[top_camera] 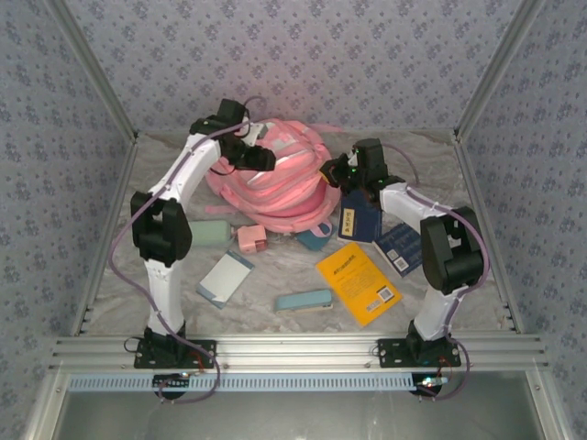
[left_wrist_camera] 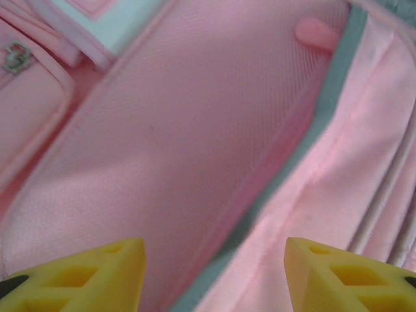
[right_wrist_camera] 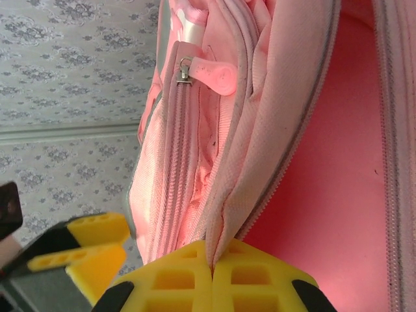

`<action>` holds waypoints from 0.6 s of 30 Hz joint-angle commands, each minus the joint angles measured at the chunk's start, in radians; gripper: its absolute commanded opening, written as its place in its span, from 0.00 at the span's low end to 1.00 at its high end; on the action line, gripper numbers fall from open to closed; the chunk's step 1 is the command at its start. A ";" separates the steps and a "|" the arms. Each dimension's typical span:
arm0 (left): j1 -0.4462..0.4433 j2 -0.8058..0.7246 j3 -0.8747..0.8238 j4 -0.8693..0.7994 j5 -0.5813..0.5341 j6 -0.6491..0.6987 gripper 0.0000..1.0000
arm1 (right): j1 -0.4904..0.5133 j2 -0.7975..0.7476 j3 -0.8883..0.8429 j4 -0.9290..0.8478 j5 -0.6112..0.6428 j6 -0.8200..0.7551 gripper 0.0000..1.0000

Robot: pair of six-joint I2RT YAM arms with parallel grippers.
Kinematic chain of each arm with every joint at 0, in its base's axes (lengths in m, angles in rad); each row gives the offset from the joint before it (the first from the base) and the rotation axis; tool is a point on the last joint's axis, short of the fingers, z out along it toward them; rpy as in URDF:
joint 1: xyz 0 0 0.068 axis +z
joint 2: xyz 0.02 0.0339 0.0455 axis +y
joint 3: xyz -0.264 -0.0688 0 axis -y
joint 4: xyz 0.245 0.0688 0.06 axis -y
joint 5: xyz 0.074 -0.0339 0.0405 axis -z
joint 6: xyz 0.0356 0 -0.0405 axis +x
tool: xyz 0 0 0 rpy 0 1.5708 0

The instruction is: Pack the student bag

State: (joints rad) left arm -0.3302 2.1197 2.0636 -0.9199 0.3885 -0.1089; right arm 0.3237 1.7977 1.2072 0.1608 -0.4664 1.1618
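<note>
Looking down on the student bag [top_camera: 275, 183], slumped at twelve o'clock on the table [top_camera: 422, 160], mouth seemingly toward three o'clock. Pinching its zip-edged rim with the right gripper [right_wrist_camera: 213, 260]: shut flat on a thin fold of pink fabric, nothing else in the bite. Hovering over a pink panel with the left gripper [left_wrist_camera: 214, 273], yellow fingers [left_wrist_camera: 91, 276] well apart, nothing between them.

Lying at four to five o'clock from the bag: yellow book [top_camera: 359, 281], dark blue book [top_camera: 404, 247], and another blue book [top_camera: 358, 220] just beside the opening. Teal case [top_camera: 304, 300] at six, notebook [top_camera: 225, 278] at seven. Nothing visibly packed yet, judging by the bare pink lining [right_wrist_camera: 325, 214].

Now the danger: such a slim pinch, easy to lose under a hard pull, and then a collapsed mouth. Could also drag the whole soft bag toward three o'clock instead of opening it, shoving that nearest book. On the left, risk of snagging the zip pull [left_wrist_camera: 316, 32] or a loose fold on the way down.
</note>
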 commanded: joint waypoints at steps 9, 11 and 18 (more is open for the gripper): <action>-0.012 0.219 0.259 -0.092 0.377 0.007 0.51 | -0.018 0.060 0.020 0.092 -0.124 -0.004 0.00; -0.011 0.223 0.256 -0.105 0.338 0.022 0.51 | -0.022 0.069 0.027 0.101 -0.133 0.003 0.00; -0.003 0.224 0.237 -0.109 0.308 0.031 0.50 | -0.024 0.083 0.038 0.112 -0.150 0.004 0.00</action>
State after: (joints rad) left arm -0.3382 2.3436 2.2951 -0.9955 0.6872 -0.1013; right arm 0.2993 1.8729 1.2072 0.2180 -0.5556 1.1622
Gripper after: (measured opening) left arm 0.498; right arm 0.051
